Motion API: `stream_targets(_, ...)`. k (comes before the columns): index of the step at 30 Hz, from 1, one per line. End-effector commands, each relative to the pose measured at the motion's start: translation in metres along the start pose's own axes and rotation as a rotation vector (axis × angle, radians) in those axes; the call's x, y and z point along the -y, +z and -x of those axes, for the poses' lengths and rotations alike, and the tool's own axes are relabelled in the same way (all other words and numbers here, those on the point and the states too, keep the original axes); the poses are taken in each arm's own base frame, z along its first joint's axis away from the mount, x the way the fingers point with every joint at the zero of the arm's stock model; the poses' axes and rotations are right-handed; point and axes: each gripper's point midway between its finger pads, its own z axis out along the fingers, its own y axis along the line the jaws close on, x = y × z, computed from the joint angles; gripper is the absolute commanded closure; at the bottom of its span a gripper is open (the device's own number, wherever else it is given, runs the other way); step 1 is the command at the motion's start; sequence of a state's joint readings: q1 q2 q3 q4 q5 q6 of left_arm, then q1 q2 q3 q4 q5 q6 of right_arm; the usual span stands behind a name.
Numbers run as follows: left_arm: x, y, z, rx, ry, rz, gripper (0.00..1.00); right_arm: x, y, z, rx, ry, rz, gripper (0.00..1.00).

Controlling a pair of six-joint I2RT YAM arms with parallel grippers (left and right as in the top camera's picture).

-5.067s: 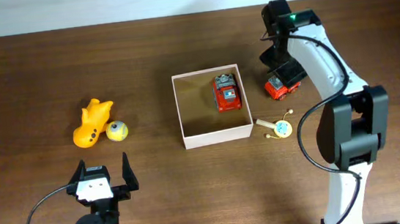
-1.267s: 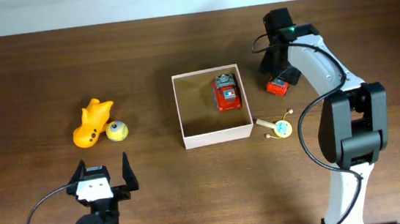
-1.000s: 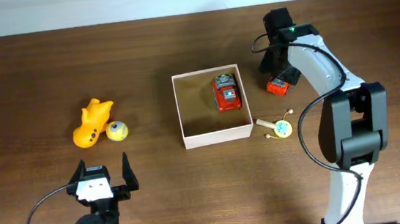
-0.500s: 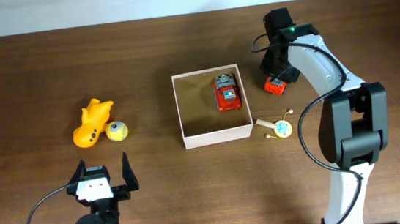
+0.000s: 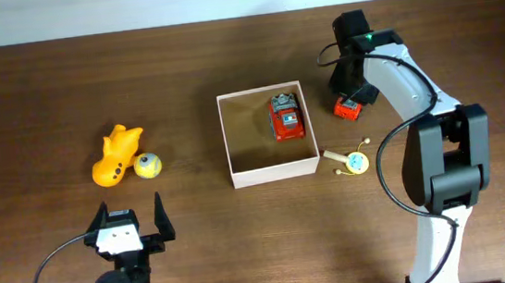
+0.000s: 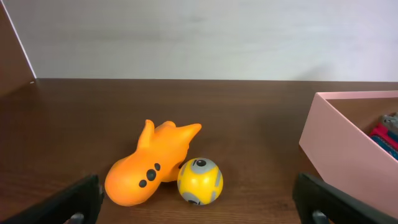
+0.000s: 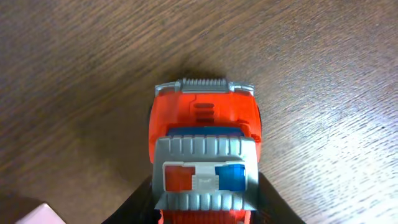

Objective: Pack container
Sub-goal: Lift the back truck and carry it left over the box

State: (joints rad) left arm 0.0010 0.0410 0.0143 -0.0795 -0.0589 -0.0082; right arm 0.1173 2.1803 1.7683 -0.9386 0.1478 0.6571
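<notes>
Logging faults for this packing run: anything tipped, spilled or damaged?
Nothing stands out. The packed car sits on its wheels in the container; the loose car sits upright on the table, held by the right gripper. Nothing looks spilled or broken.

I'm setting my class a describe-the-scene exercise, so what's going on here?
A robot is packing toys into the box. One red car already lies inside. The right fingers are closed on a red truck that sits on the table just right of the box, not yet lifted. The left fingers hang open and idle, facing an orange toy and a yellow ball.
</notes>
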Motion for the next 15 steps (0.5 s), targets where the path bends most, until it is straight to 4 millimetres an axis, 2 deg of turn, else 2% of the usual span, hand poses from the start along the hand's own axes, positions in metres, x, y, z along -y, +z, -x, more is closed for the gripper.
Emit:
stream_targets(1, 0.003, 0.0, -0.001, 0.002, -0.002, -0.014, 0.01, -0.005, -0.026, 0.017, 0.047, -0.024, 0.04, 0.67)
stream_targets(10, 0.003, 0.0, -0.001, 0.002, -0.002, -0.014, 0.01, -0.016, -0.075, 0.039, 0.095, -0.084, 0.084, 0.67)
stream_targets(15, 0.002, 0.0, -0.001, 0.002, -0.002, -0.013, 0.01, -0.03, -0.112, 0.048, 0.111, -0.153, 0.16, 0.67)
